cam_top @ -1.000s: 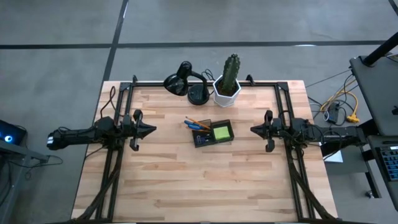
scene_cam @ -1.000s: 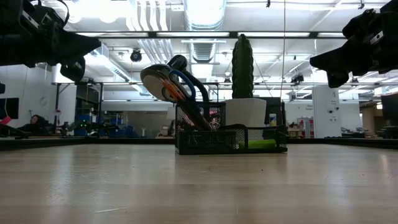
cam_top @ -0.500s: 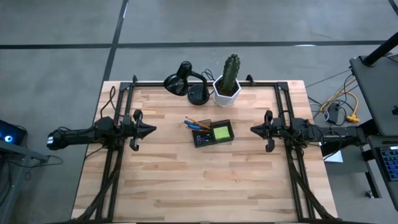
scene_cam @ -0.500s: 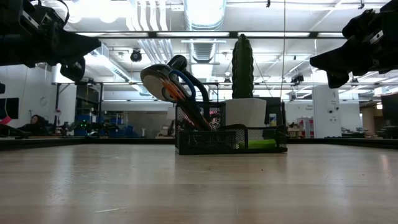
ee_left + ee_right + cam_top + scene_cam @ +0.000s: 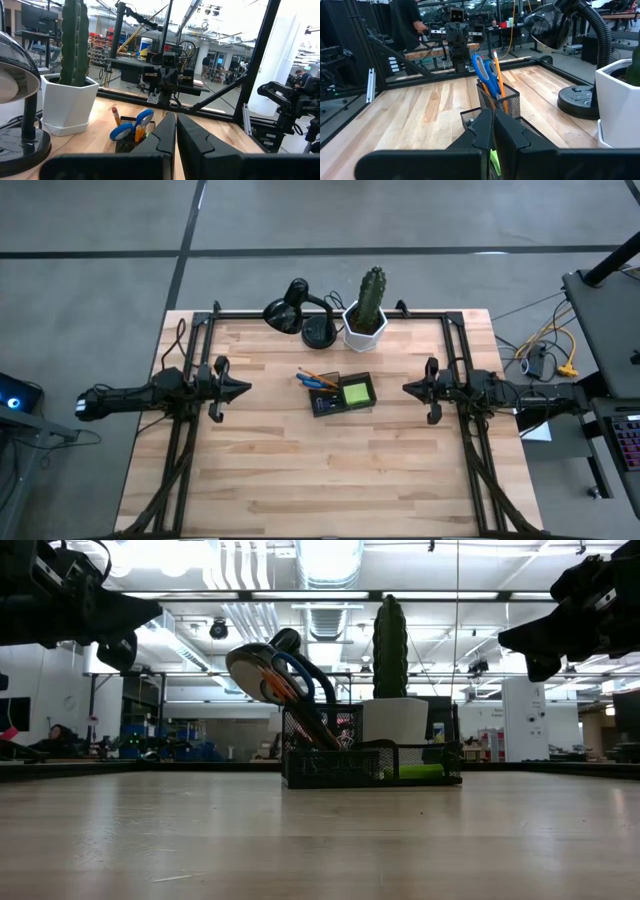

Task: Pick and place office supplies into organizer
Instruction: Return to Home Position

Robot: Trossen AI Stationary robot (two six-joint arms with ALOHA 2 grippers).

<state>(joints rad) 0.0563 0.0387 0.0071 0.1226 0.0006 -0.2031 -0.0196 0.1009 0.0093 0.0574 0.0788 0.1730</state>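
The organizer [image 5: 342, 394], a dark mesh desk tray, stands at the middle of the wooden table. Blue-handled scissors [image 5: 484, 74] and orange pencils [image 5: 497, 67] stick up out of its tall left compartment and lean toward the table's left. A lime-green sticky pad [image 5: 355, 392] lies in its low right compartment. My left gripper [image 5: 245, 388] hovers shut and level at the table's left, pointing at the organizer. My right gripper [image 5: 406, 388] hovers shut and level at the right, facing it too. Both are well apart from it and above the table.
A black desk lamp [image 5: 298, 313] and a cactus in a white pot [image 5: 367, 315] stand at the table's far edge, behind the organizer. A dark frame [image 5: 200, 360] runs along the left, right and far sides. Bare wood [image 5: 330, 470] lies toward the near edge.
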